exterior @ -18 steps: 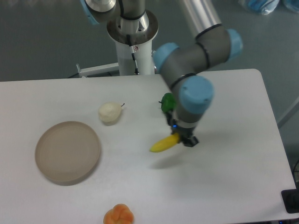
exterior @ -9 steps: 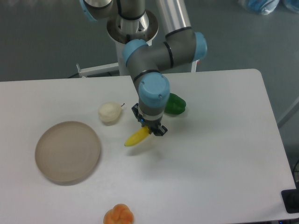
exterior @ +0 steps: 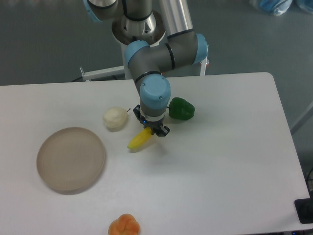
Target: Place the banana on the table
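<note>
The bright yellow banana [exterior: 138, 141] hangs tilted in my gripper [exterior: 152, 131], its free end pointing down-left, low over the white table [exterior: 220, 161]. The gripper is shut on the banana's upper right end, which it hides. I cannot tell whether the lower tip touches the tabletop. The gripper is near the table's middle, between the pear and the green pepper.
A pale cream pear [exterior: 115, 118] lies just left of the banana. A green pepper [exterior: 181, 108] lies right of the gripper. A round beige plate [exterior: 71, 159] sits at the left. An orange lumpy fruit [exterior: 124, 225] lies at the front edge.
My gripper has carried the banana leftward across the table, from in front of the pepper to left of it, and has slowed near the pear.
</note>
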Controlling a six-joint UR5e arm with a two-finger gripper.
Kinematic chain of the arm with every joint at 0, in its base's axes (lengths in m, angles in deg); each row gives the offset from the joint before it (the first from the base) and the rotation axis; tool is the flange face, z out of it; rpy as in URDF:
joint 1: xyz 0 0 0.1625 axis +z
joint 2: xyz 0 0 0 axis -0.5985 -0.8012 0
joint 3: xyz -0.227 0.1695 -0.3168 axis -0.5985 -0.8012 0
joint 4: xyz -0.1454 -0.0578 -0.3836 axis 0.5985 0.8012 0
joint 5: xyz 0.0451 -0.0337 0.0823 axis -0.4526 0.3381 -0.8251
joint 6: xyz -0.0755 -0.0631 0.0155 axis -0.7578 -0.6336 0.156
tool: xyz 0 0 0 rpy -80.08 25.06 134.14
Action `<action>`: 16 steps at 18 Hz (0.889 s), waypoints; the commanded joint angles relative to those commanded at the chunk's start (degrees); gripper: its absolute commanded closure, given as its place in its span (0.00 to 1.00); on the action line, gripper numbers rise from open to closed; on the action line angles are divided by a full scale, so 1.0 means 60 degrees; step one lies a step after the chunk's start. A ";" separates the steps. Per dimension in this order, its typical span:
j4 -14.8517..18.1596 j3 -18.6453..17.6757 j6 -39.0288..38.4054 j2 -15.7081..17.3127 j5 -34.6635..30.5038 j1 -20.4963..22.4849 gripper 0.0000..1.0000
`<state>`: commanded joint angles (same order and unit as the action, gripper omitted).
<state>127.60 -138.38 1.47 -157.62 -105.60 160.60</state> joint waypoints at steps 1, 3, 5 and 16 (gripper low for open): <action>0.0000 0.0015 0.0014 0.0000 0.0000 0.0000 0.00; 0.0000 0.0088 -0.0015 0.0015 0.0000 0.0000 0.00; 0.0000 0.0277 -0.0029 0.0058 0.0015 0.0014 0.00; 0.0219 0.2650 0.2763 -0.0161 0.0044 0.1346 0.00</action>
<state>128.91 -122.48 18.05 -158.58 -105.33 168.67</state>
